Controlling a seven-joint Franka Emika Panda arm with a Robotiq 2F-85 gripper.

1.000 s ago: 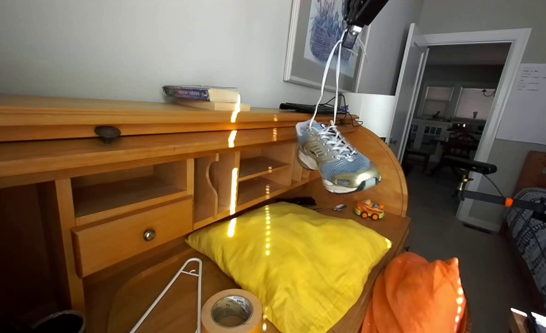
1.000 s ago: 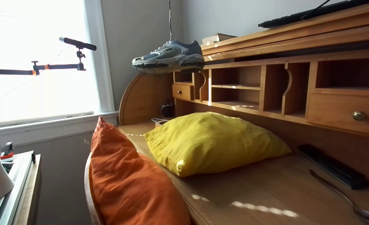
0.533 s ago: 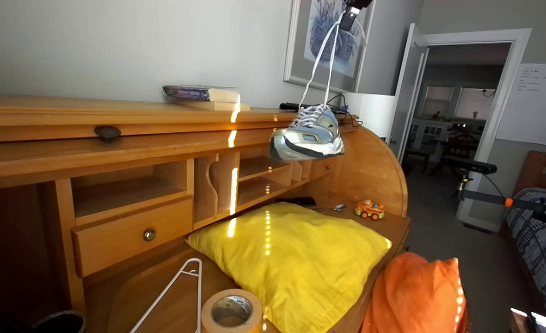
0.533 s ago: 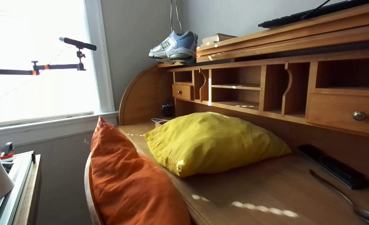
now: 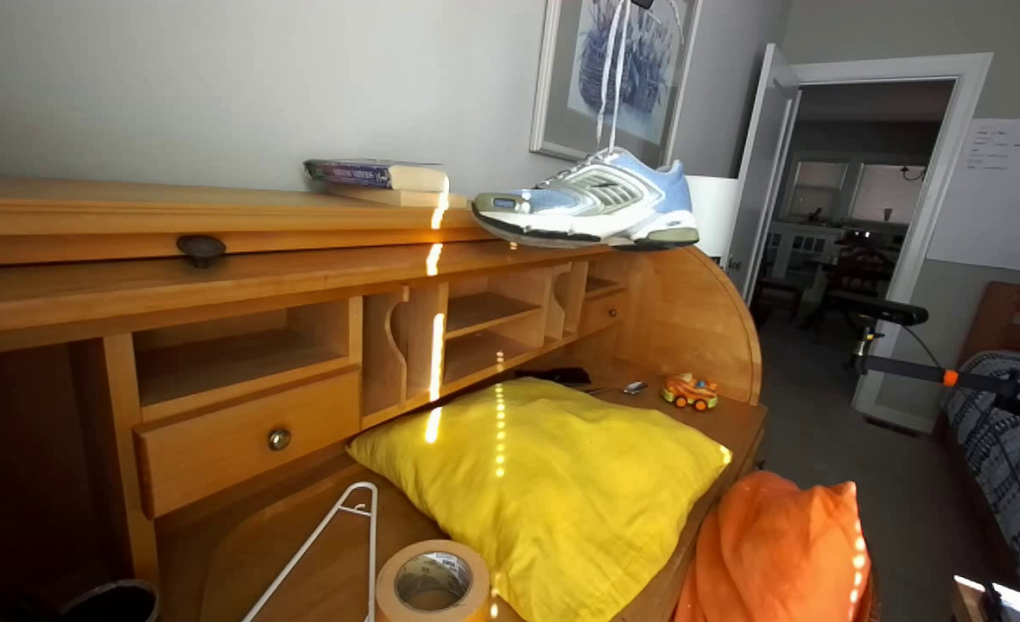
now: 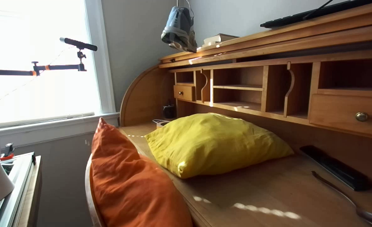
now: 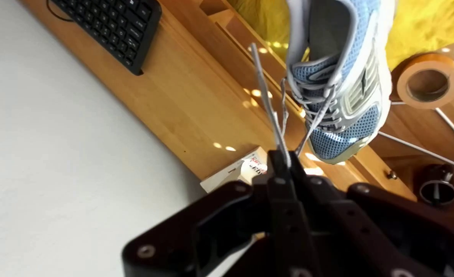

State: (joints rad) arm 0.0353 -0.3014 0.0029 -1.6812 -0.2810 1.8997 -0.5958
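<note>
End effector pinching shoelaces, sneaker dangling, dark cup holding slender item

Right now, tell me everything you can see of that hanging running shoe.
The running shoe is light blue mesh with silver and white trim, a yellowish-grey toe tip and a pale sole edged darker below. Seen side-on it looks roughly level; its heel shows in an exterior view. It hangs in the air above the desk by whitish laces caught in the shut fingers; nothing else clearly touches it.
</note>
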